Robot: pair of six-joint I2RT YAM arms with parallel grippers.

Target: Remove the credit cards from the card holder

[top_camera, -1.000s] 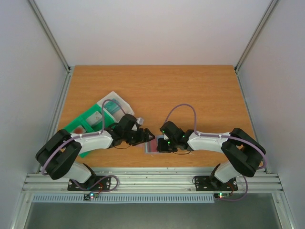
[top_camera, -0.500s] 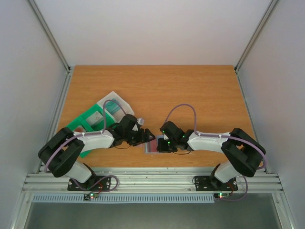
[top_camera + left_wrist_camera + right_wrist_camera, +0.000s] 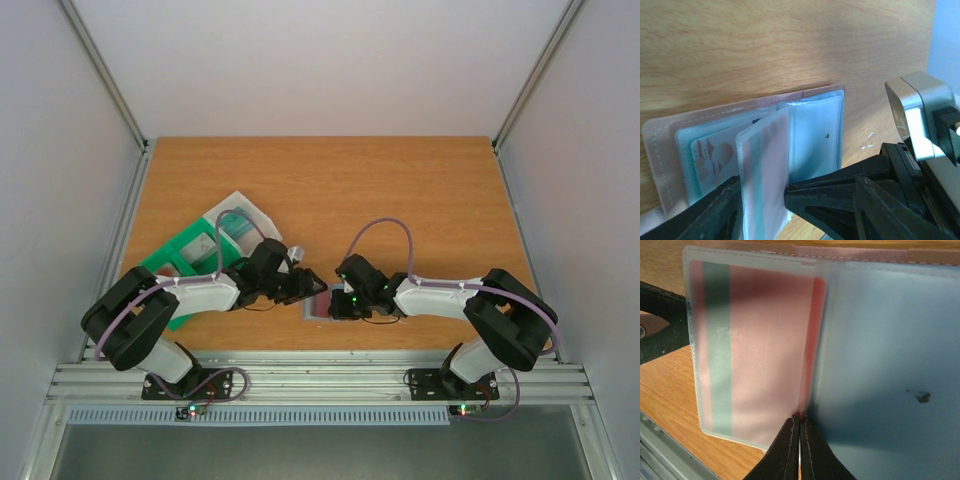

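Observation:
The card holder (image 3: 316, 306) lies open like a booklet near the table's front edge, between both grippers. In the left wrist view its pale cover (image 3: 660, 150) lies flat, with a pale credit card (image 3: 710, 160) in a light blue sleeve. One sleeve page stands upright with a pink, teal-striped card (image 3: 762, 150) inside. My left gripper (image 3: 761, 186) straddles that page, jaws apart, one fingertip at the fold. My right gripper (image 3: 800, 422) is shut, its tips pressed at the fold between the pink card's sleeve (image 3: 760, 340) and a bluish sleeve (image 3: 880, 350).
A green compartment tray (image 3: 180, 262) and a clear plastic packet (image 3: 238, 222) lie at the left behind my left arm. A metal rail (image 3: 320, 380) runs along the table's near edge, just below the holder. Walls close both sides.
My left gripper has crept right toward the holder and its jaws have narrowed around the upright page. The right arm has stayed put.

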